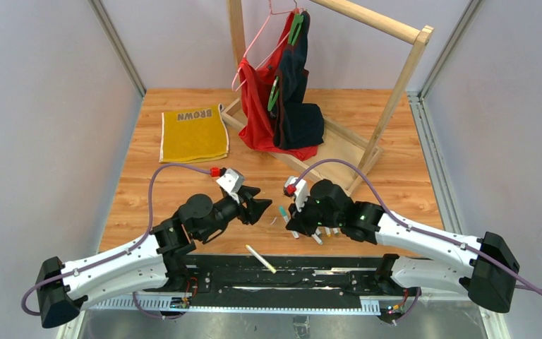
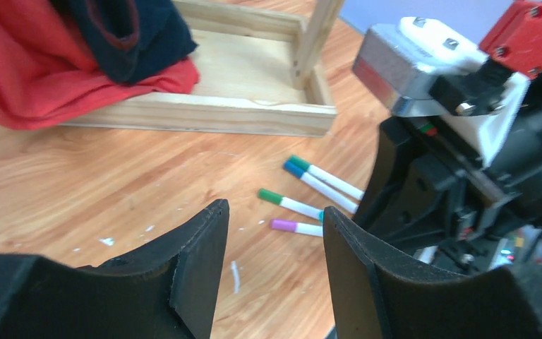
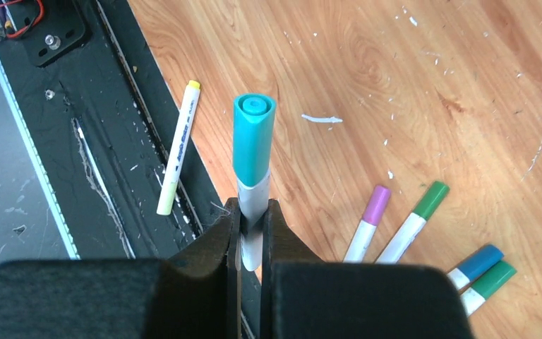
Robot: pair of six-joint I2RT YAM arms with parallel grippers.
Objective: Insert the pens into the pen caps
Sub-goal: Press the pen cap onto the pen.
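**Right gripper pinched a teal-capped pen; left gripper stood spread and empty**

The right gripper (image 3: 252, 212) was pressed together on the white barrel of a teal-capped pen (image 3: 253, 148). The pen stood up out of the jaws, cap end away from the wrist. The left gripper (image 2: 275, 212) faced it from close by, jaws apart with nothing between them.

Four more pens lay in a loose fan on the wooden table (image 1: 148, 205) just beside the right gripper. They were a purple-capped pen (image 3: 368, 224), a green-capped pen (image 3: 415, 220), a blue-capped pen (image 3: 474, 266) and a dark-green-capped pen (image 3: 490, 281). The last two lay side by side, almost touching. In the left wrist view, the right arm's black body hid their far ends.

A yellow-ended pen (image 3: 178, 148) lay apart from the rest, across the edge of the black mounting plate (image 1: 324, 279) between the two arm bases.

Further back stood a wooden rack (image 2: 205, 113), with a red garment (image 2: 21, 70) pooling onto its base frame. A yellow cloth (image 1: 193, 134) lay flat at the far left of the table.
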